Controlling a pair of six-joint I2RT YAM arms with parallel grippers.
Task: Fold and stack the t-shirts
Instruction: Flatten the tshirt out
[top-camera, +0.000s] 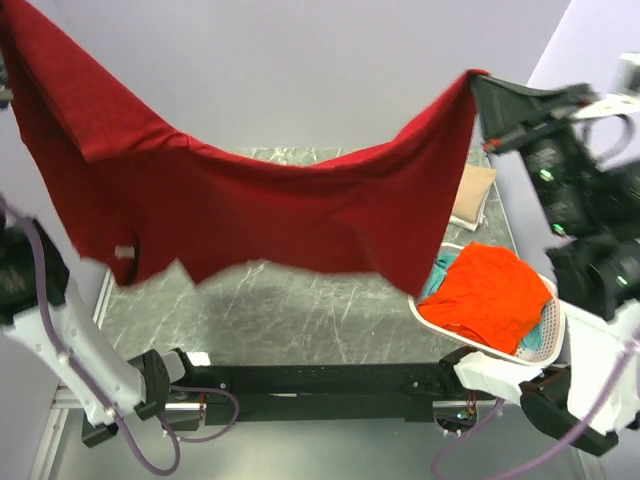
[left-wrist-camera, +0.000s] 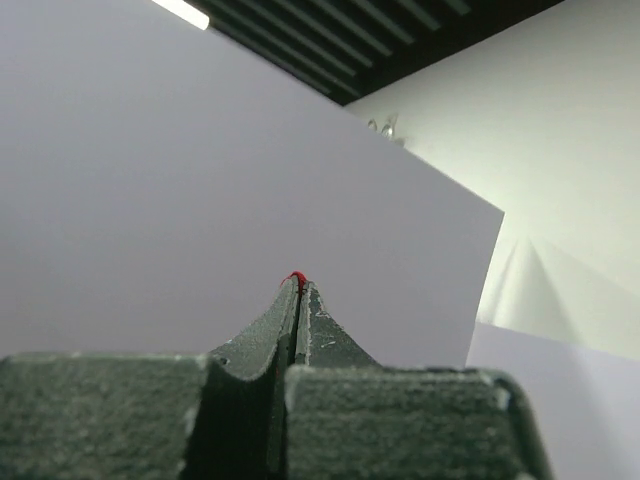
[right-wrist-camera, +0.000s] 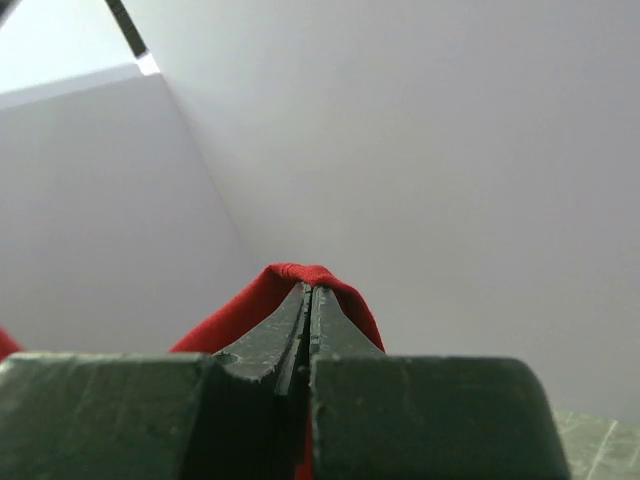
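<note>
A dark red t-shirt (top-camera: 250, 200) hangs spread high above the table, held at two upper corners, its neck label low on the left. My left gripper (left-wrist-camera: 298, 287) is shut on its left corner, out of the top view beyond the upper left; only a red thread shows at the tips. My right gripper (top-camera: 478, 80) is shut on the right corner; red cloth (right-wrist-camera: 290, 280) wraps over its tips (right-wrist-camera: 310, 292). A bright orange-red t-shirt (top-camera: 490, 295) lies over teal cloth (top-camera: 437, 268) in the basket. A tan t-shirt (top-camera: 473, 197) lies at the table's far right.
A white oval laundry basket (top-camera: 545, 335) stands at the table's right front, beside the right arm's base. The dark marbled table (top-camera: 280, 315) lies under the hanging shirt. A black rail (top-camera: 320, 380) joins the arm bases at the near edge. Pale walls surround the table.
</note>
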